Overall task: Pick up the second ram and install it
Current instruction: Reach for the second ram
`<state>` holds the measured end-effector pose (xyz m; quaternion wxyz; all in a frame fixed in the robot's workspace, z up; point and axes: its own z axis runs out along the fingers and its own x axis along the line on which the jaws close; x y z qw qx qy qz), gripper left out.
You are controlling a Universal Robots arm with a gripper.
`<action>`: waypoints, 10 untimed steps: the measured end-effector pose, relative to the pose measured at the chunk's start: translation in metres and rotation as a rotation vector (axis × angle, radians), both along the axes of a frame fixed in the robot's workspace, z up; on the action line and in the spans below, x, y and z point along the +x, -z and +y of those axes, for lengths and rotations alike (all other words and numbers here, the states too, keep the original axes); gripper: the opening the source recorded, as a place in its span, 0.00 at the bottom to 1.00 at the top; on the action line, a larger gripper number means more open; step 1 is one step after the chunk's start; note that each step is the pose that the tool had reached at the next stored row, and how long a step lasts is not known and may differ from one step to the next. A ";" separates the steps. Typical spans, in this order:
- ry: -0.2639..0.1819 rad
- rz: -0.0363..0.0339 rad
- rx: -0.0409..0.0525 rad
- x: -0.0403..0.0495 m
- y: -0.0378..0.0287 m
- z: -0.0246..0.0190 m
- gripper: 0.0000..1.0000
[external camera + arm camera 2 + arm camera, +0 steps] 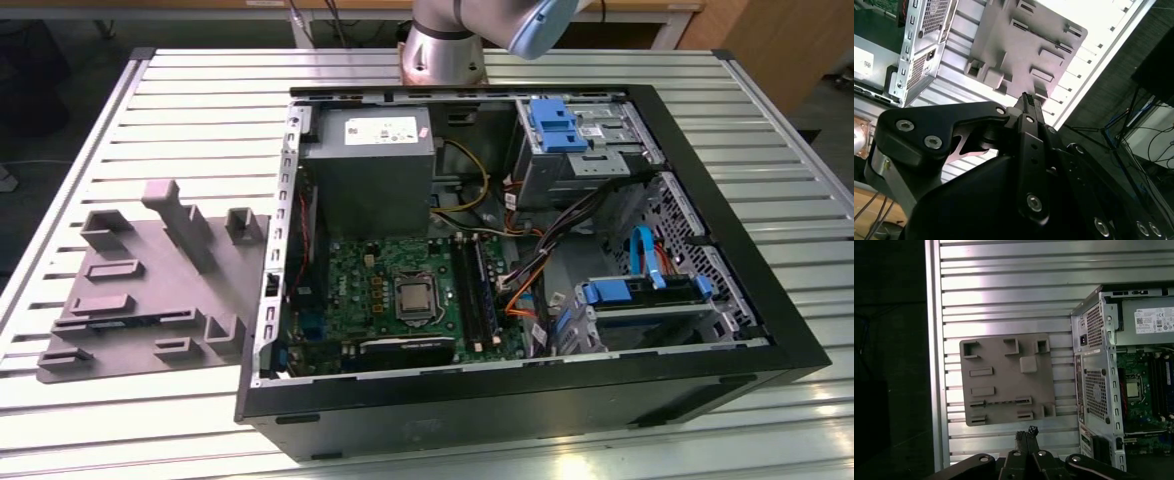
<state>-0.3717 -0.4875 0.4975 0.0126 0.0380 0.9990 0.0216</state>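
Find the second ram (pixel 470 285) seated in the holder tray's long slot beside the computer case (pixel 534 400). Its long axis runs from the bench's (pixel 200 100) left edge toward the right edge (it stands alone in the tray). In the first wrist view the gripper (pixel 1025 433) hangs above the holder tray (pixel 1004 380), fingers closed together, gripping nothing.

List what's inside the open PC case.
Visible: grey power supply, green motherboard with its processor socket, long dark memory slots, blue drive cages, loose cables. Whatever lies under the power supply and the cages is covered.
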 end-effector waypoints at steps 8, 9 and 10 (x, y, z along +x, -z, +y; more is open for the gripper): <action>0.000 -0.0001 0.0000 0.0000 0.0046 0.0000 0.11; 0.000 -0.0001 0.0000 0.0000 0.0052 0.0000 0.11; 0.000 0.0000 0.0000 0.0000 0.0057 0.0000 0.11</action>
